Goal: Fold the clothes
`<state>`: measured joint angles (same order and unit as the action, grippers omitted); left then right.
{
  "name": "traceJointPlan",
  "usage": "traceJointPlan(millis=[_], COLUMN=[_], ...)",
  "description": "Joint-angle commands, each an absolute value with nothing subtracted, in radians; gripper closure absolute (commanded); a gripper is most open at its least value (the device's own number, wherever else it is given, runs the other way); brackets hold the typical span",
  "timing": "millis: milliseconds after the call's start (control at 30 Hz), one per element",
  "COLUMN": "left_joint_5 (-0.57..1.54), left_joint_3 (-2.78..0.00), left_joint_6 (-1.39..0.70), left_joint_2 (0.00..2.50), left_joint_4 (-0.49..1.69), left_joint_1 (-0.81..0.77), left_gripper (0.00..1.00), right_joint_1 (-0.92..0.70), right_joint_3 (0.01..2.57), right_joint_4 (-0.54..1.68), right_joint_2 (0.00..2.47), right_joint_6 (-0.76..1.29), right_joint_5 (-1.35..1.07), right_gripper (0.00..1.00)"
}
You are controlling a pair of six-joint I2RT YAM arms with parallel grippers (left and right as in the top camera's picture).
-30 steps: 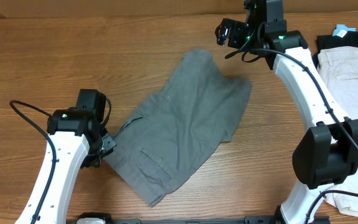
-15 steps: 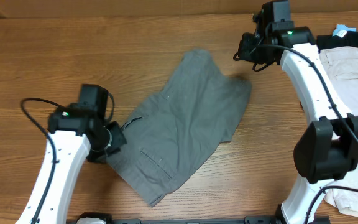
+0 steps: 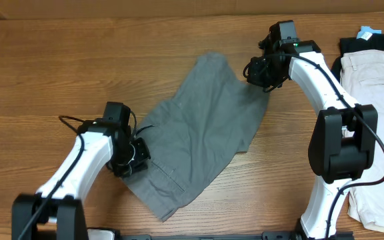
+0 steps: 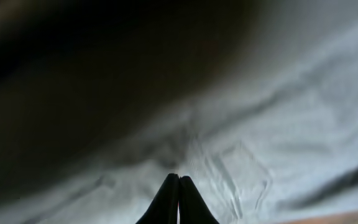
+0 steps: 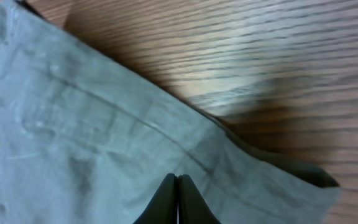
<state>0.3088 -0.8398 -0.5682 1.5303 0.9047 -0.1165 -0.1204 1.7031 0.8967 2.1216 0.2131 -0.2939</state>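
Shorts [image 3: 199, 133], grey; beige garment [image 3: 379, 73] (right edge) well apart

Our left tool [image 4: 179, 194] comes down over the creased grey shorts [image 4: 260, 155] with its closed tips empty; blurred cloth spreads ahead and rightward.

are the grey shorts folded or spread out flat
Folded: the shorts lie folded in half on the table, one leg on top of the other.
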Motion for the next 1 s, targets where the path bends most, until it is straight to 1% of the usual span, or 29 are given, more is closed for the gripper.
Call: traceJointPlan(millis=[0,233,333,400,433,567,633,700,800,967], left_joint_5=[0.334,0.333,0.330,0.307,0.288,0.203,0.200,0.197,0.162,0.122], left_joint_3=[-0.832,-0.832,-0.832,-0.835,-0.838,-0.860,-0.881,-0.917,-0.999,-1.186], left_joint_6=[-0.551,-0.565,-0.564,-0.564,-0.564,-0.563,-0.533,-0.481,-0.470,-0.418], left_joint_2=[1.599,1.740,1.757,1.758,1.758,1.758,1.758,1.758,1.758,1.758], left_joint_4=[0.873,0.836,0.837,0.838,0.841,0.860,0.863,0.863,0.879,0.906], left_joint_1=[-0.118,-0.113,-0.084,-0.043,-0.022,0.057,0.089,0.107,0.114,0.114], left_gripper=[0.96,0.96,0.96,0.96,0.96,0.96,0.96,0.96,0.96,0.92], right_joint_1=[-0.124,-0.124,-0.123,-0.123,-0.123,-0.121,-0.121,-0.122,-0.122,-0.125], right_joint_3=[1.707,1.707,1.707,1.707,1.707,1.707,1.707,1.707,1.707,1.707], right_joint_4=[0.889,0.899,0.896,0.905,0.914,0.962,0.989,1.020,1.073,1.164], right_joint_2=[2.151,2.236,2.252,2.265,2.268,2.271,2.271,2.268,2.252,2.185], right_joint_6=[0.174,0.175,0.175,0.209,0.239,0.355,0.392,0.440,0.502,0.558], right_joint_5=[-0.328,-0.331,-0.320,-0.250,-0.210,-0.042,0.011,0.043,0.073,0.081], right_gripper=[0.93,0.94,0.94,0.94,0.96,0.96,0.96,0.96,0.96,0.96])
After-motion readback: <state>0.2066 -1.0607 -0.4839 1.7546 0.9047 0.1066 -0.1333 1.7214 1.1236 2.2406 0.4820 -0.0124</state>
